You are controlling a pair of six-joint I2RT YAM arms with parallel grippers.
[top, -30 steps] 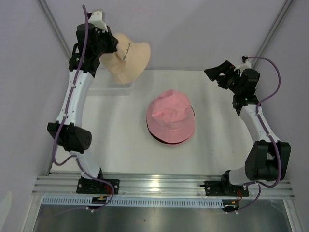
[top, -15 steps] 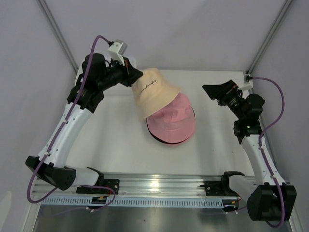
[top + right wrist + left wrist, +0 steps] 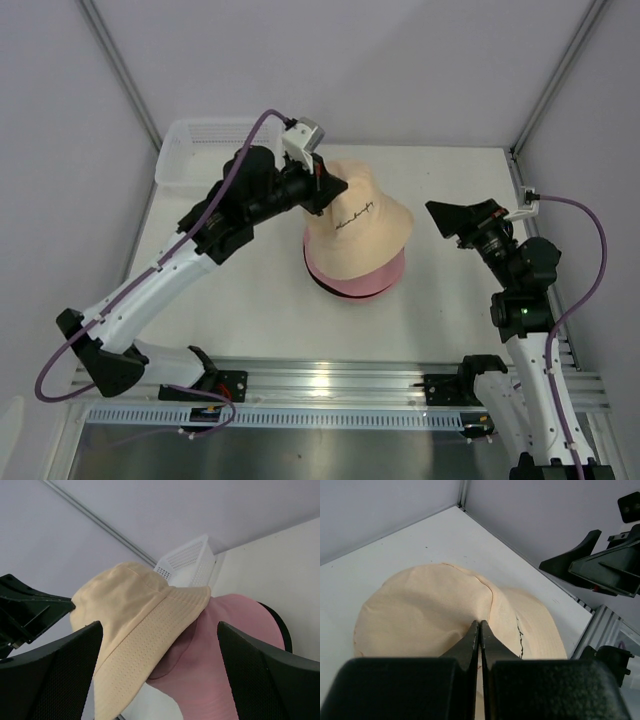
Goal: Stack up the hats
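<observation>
My left gripper (image 3: 328, 190) is shut on the crown of the beige hat (image 3: 360, 228) and holds it over the pile in the middle of the table. The beige hat (image 3: 440, 610) fills the left wrist view, its fabric pinched between my fingers. Under it a pink hat (image 3: 355, 280) shows at the front, with a black brim edge (image 3: 318, 281) beneath. In the right wrist view the beige hat (image 3: 135, 615) hangs tilted over the pink hat (image 3: 230, 650), its brim lifted on the near side. My right gripper (image 3: 452, 222) is open and empty, to the right of the pile.
A white mesh basket (image 3: 200, 145) stands at the back left corner; it also shows in the right wrist view (image 3: 187, 562). The enclosure walls close in at the back and sides. An aluminium rail (image 3: 340, 380) runs along the near edge.
My left arm has swung the beige hat from the back left corner rightward and down over the pink hat. My right arm has pulled back toward the near right.
</observation>
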